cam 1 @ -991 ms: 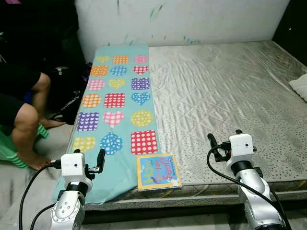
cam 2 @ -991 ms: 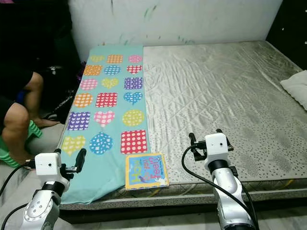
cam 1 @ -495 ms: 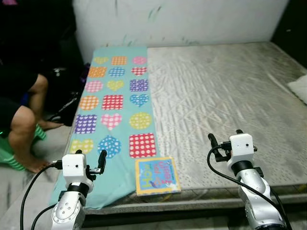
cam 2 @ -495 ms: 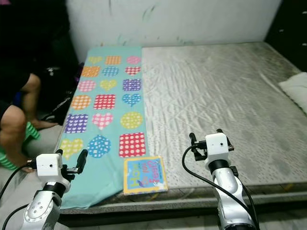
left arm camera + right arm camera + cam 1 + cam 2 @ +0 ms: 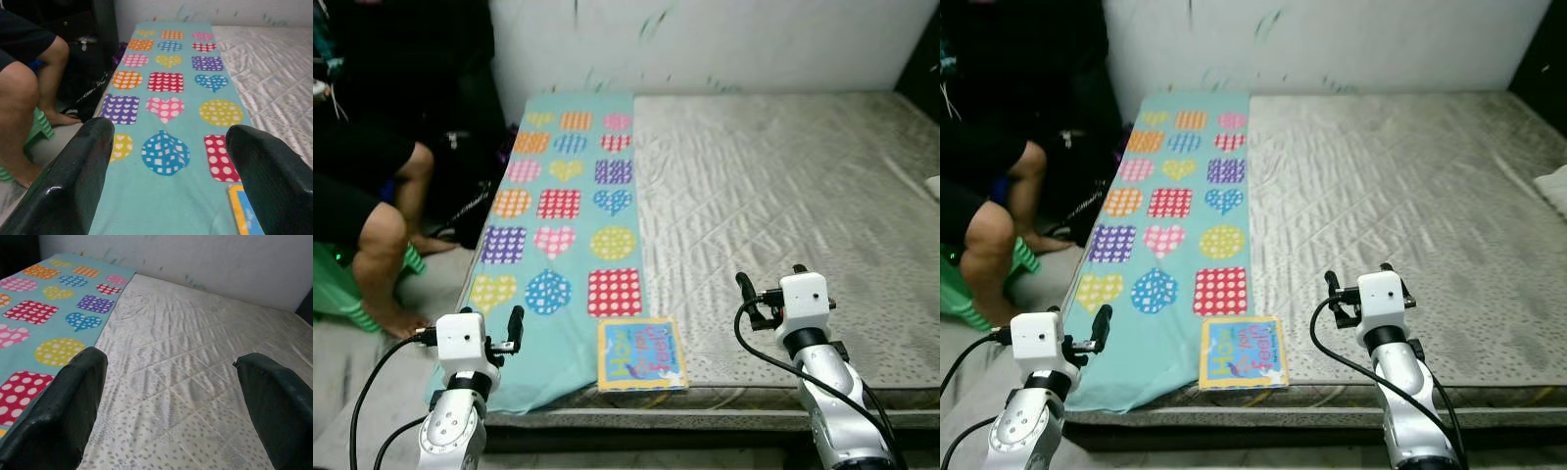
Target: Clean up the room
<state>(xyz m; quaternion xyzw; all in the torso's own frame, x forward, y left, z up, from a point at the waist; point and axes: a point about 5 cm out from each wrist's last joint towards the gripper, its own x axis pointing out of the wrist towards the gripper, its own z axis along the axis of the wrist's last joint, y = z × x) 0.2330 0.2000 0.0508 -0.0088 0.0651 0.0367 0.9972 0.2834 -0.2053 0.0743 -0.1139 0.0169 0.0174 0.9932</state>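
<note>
**A:** One thing actually out of place as far as I could see: the picture book [image 5: 641,353] sat at the bed's near edge, about 6 o'clock on the mattress [image 5: 783,196], one side resting on the teal patterned sheet [image 5: 563,211]. Probably just dumped there, so my guess was it's the pickup target.

**B:** And the arms?

**A:** Both were raised in front, short of the bed. Left gripper [image 5: 514,328] hung at roughly 9 o'clock from the book, over the sheet's corner, fingers [image 5: 83,161] spread wide, holding nothing. Right gripper [image 5: 749,299] was at about 2 o'clock from it, also spread and empty. Looked like a ready pose. A person's legs [image 5: 386,230] were beside the bed at 10 o'clock.
</note>
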